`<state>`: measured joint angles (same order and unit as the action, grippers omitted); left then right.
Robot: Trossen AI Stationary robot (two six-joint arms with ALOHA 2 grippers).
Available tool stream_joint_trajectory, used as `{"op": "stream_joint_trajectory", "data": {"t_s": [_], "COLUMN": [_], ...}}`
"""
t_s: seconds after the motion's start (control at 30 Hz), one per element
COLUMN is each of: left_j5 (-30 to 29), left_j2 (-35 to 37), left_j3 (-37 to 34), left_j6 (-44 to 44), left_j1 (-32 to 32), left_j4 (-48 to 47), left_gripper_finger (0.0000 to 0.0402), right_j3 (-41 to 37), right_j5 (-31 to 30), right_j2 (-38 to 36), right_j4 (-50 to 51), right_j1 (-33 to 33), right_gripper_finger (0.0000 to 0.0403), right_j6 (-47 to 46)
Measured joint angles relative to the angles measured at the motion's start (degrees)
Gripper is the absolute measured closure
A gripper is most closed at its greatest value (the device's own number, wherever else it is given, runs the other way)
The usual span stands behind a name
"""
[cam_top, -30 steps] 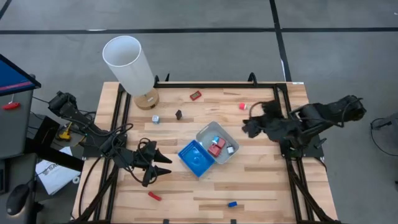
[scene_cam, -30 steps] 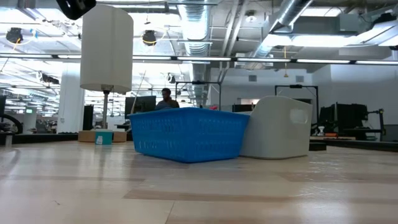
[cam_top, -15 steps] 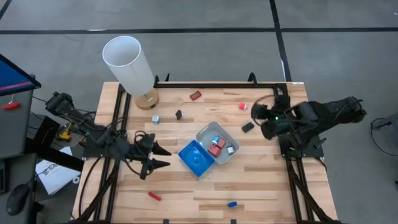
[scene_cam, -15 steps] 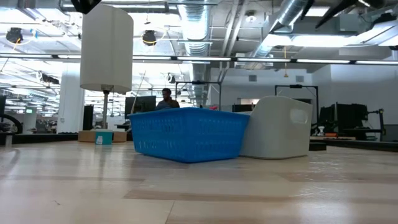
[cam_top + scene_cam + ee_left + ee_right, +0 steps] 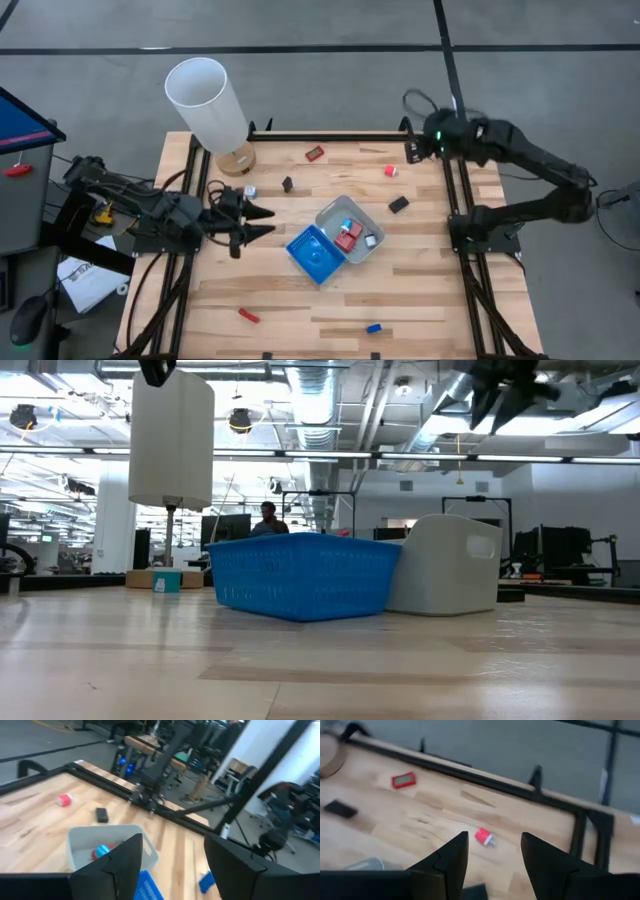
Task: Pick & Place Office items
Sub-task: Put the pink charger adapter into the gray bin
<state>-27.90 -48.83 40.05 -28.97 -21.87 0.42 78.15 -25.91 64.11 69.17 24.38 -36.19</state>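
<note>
Small office items lie scattered on the wooden table: a flat red piece (image 5: pixel 314 153), a small red one (image 5: pixel 391 171), two black pieces (image 5: pixel 287 184) (image 5: pixel 399 204), a tiny pale one (image 5: pixel 250 190), a red one (image 5: pixel 247 316) and a blue one (image 5: pixel 373 328) near the near edge. More red, blue and white pieces sit inside the clear-grey tray (image 5: pixel 327 213). My left gripper (image 5: pixel 272 222) is open, left of the blue tray (image 5: pixel 312 252). My right gripper (image 5: pixel 410 150) is open, raised over the table's far right corner, above the small red piece (image 5: pixel 484 837).
The blue tray and the clear-grey tray (image 5: pixel 447 563) stand side by side at the table's middle. A tall white cylinder (image 5: pixel 207 100) on a wooden base (image 5: pixel 237 160) stands at the far left corner. Black rails (image 5: pixel 460 190) run along the table's sides. A person sits far behind.
My right gripper has left the spot beside the grey tray and swung to the table's far right corner; a black piece now lies uncovered where it was. My left gripper has moved toward the far edge, staying left of the blue tray.
</note>
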Motion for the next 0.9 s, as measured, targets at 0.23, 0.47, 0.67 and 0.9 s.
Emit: {"op": "stream_joint_trajectory", "data": {"t_s": [0.23, 0.47, 0.67, 0.9], "left_j5": [-1.5, -4.1, -4.1, -4.1], "left_j2": [-0.4, -0.4, -1.7, -4.7], "left_j3": [0.0, 0.0, 0.0, 0.0], "left_j6": [-3.0, -3.0, -3.2, -3.9], "left_j1": [3.7, 3.7, 3.2, 1.5], "left_j4": [0.5, 0.9, 2.5, 6.5], "left_gripper_finger": [0.0192, 0.0192, 0.0192, 0.0192], "right_j3": [0.0, 0.0, 0.0, 0.0], "right_j5": [23.2, 39.7, 40.3, 39.1], "right_j2": [2.2, 9.9, 16.4, 20.6], "right_j4": [-4.8, -1.9, -2.3, -6.5], "right_j1": [20.2, 30.4, 29.0, 24.6], "right_gripper_finger": [0.0228, 0.0228, 0.0228, 0.0228], "right_j6": [23.7, 36.8, 49.7, 59.1]}}
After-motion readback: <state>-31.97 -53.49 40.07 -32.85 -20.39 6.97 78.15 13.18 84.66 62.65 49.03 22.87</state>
